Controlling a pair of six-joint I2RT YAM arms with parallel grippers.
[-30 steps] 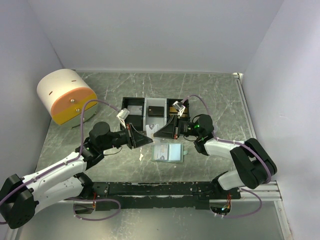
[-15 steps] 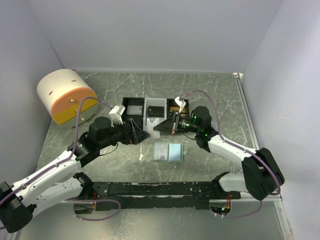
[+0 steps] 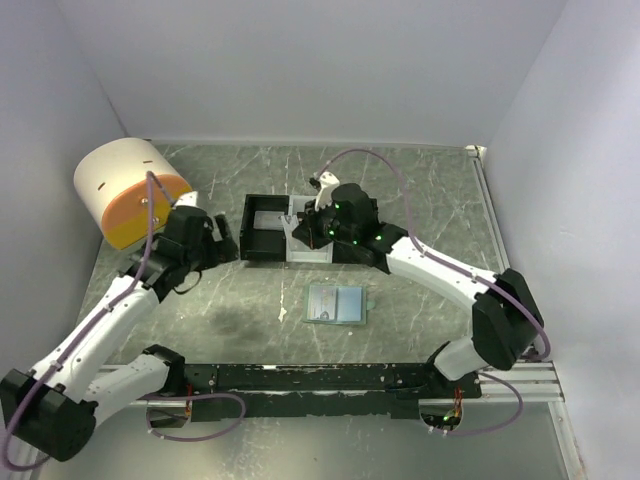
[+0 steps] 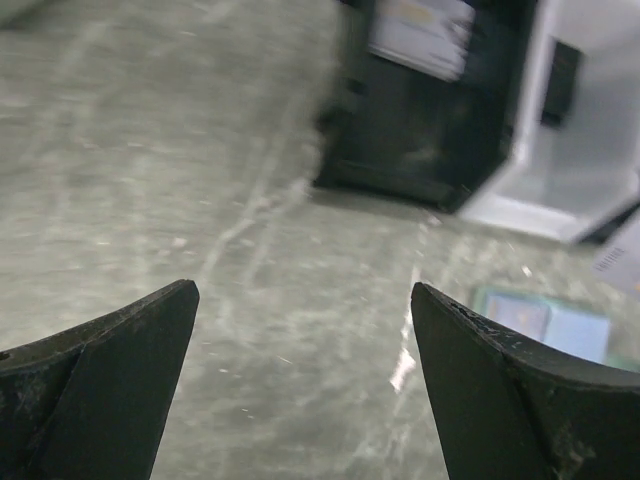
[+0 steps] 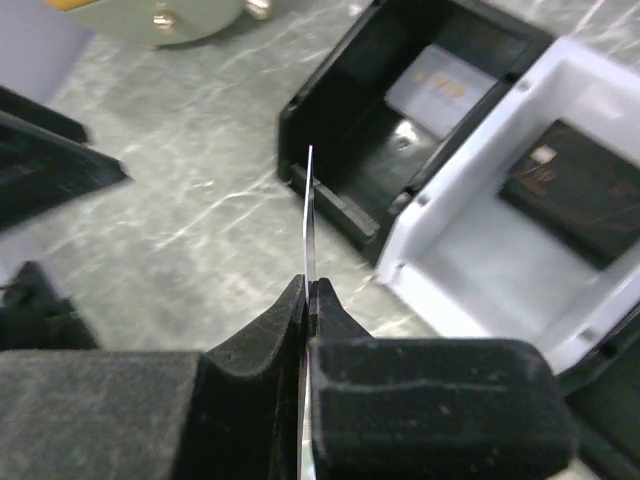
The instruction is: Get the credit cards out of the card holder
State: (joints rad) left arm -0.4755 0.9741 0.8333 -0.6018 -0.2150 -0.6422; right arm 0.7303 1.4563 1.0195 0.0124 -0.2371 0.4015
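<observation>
Sage-green bifold card holder (image 3: 335, 302) lies open and flat on the grey marbled tabletop (image 3: 420, 190), about midway along it and towards the near edge. Its pale blue-green inner panels face up. Whether any card sits in them cannot be told.

The left jaws stand wide and empty over bare tabletop, just beside the left end of the black-and-white three-compartment tray (image 3: 247, 228) and well apart from the holder.

The right jaws are clamped on a thin pale credit card (image 5: 309, 200). It is held upright and edge-on above the tray, near the wall between the black left compartment and the white middle one.

A pale card (image 5: 440, 90) lies flat in the black left compartment. A dark card (image 5: 570, 185) lies flat in the white middle compartment.

A white drum with an orange end face (image 3: 130, 190) rests on its side at the far left corner.
</observation>
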